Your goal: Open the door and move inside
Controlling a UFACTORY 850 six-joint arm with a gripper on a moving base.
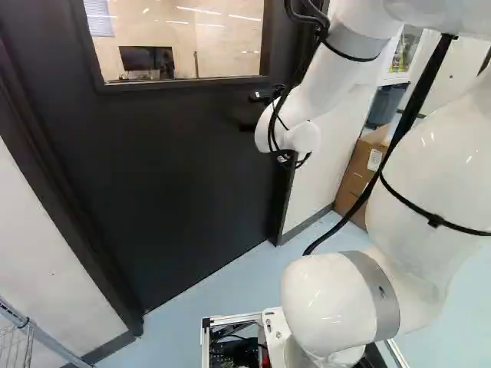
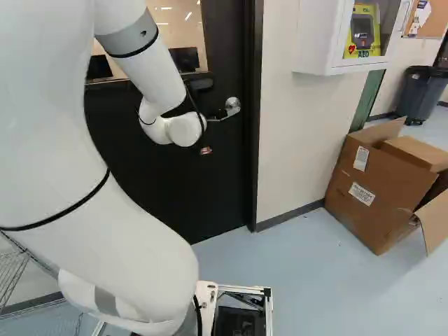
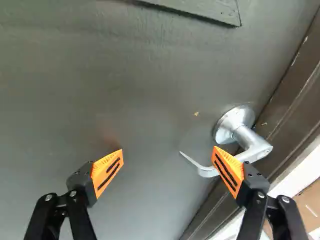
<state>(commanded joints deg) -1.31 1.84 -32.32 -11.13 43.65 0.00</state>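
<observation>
Gripper (image 1: 250, 125) up at the door, mostly behind my own wrist in the base views. In the wrist view I read the gripper (image 3: 169, 169) as open, orange pads (image 3: 107, 175) well apart, nothing held. My landmark is the lever handle (image 3: 242, 131), silver, on the door's face just inside its edge. The finger on the handle's side overlaps the curved part of the lever; whether they touch I can't tell. The lever's free end points in toward the space ahead of the two fingers. Door (image 1: 169, 176) shut in its frame (image 2: 255, 126), which runs upright just right of the handle. Window (image 1: 180, 38) above and left of the handle, a monitor (image 1: 146, 58) visible through it. Right of the handle, past the frame, a pale wall (image 2: 290, 140); a white cabinet (image 2: 318, 38) hangs there, higher than the handle. Lower and further right of the handle, an open cardboard box (image 2: 378, 189) on the blue-grey floor (image 2: 308, 280). Dark bin (image 2: 422, 94) beyond the box, further right of the handle again.
</observation>
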